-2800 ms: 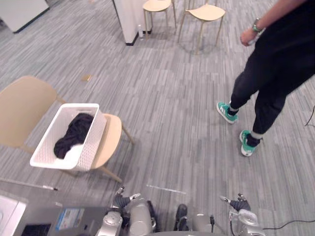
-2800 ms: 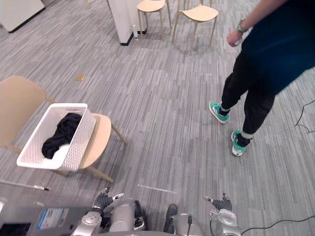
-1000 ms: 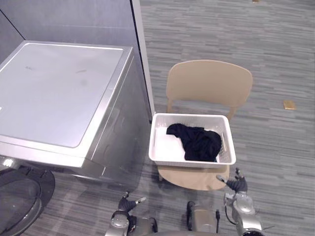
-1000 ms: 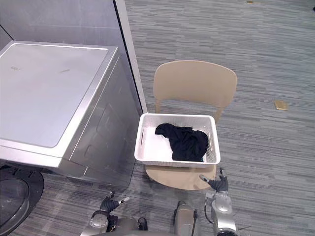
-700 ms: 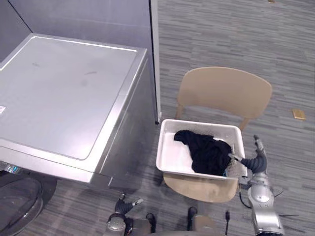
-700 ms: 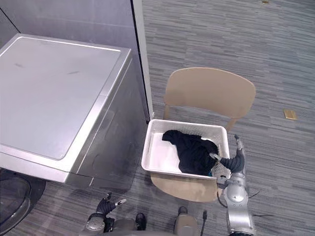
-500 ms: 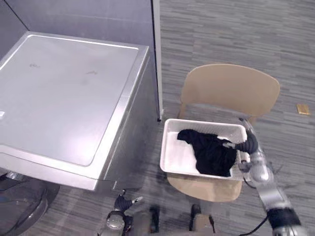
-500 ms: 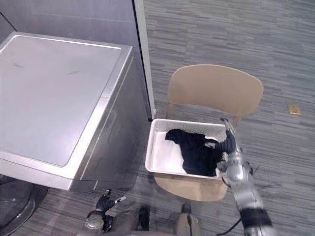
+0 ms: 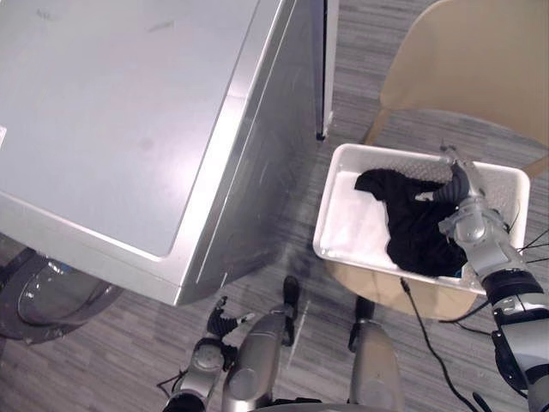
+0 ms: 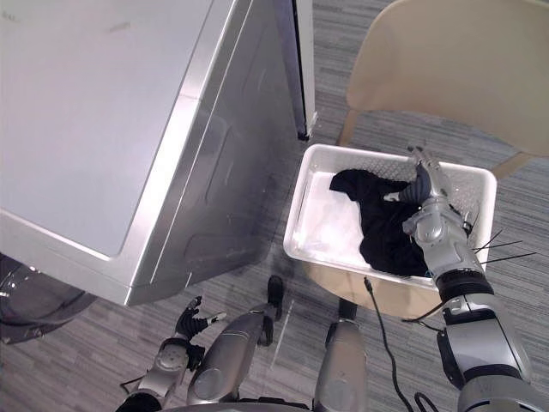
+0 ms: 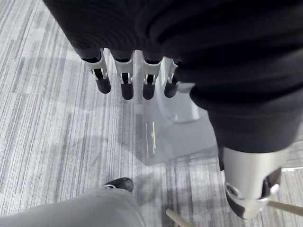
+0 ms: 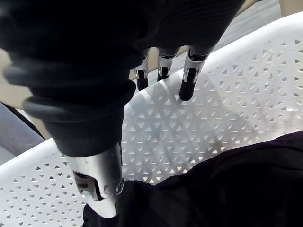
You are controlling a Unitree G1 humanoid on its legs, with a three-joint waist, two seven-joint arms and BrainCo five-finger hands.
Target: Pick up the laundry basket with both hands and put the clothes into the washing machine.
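Just left of the laundry basket (image 9: 403, 154) stands the washing machine (image 9: 129, 112); the chair (image 9: 463, 60) sits beneath and behind the basket. Black clothes (image 9: 412, 223) lie inside the basket. The right hand (image 9: 463, 193) reaches over them, fingers straight, gripping nothing. The left hand (image 11: 123, 80) hangs well apart from the basket, fingers relaxed.

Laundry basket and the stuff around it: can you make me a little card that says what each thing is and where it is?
Basket: white perforated plastic laundry basket, on the seat of a beige curved-back chair
Inside: black clothes, heaped toward the robot's right
Washer: silver-grey washing machine, left of the basket
Right hand: right hand over the basket by the clothes, fingers straight, holding nothing
Left hand: left hand low above the grey striped floor, fingers straight, empty
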